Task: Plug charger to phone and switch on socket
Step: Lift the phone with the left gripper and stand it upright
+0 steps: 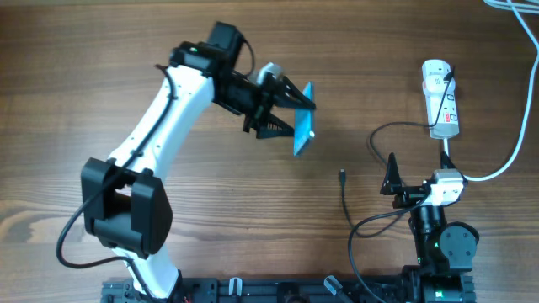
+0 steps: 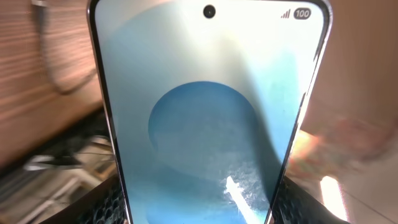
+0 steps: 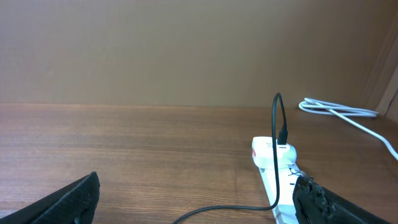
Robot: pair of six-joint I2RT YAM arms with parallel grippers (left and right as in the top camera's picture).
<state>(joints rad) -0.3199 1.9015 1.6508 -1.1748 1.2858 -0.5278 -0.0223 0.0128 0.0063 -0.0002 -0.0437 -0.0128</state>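
Note:
The phone is held off the table and tilted on edge, with my left gripper shut on its long sides. In the left wrist view its teal screen fills the frame, a black finger pressed against each edge. The white socket lies at the far right, and the charger loops from it to a small plug tip lying loose on the wood. My right gripper hovers open just in front of the socket, holding nothing. The black cable passes between its fingers.
A thick white cord runs from the socket's side up to the far right corner, and shows again as the white cord in the right wrist view. The left arm's white links cross the left half of the wooden table.

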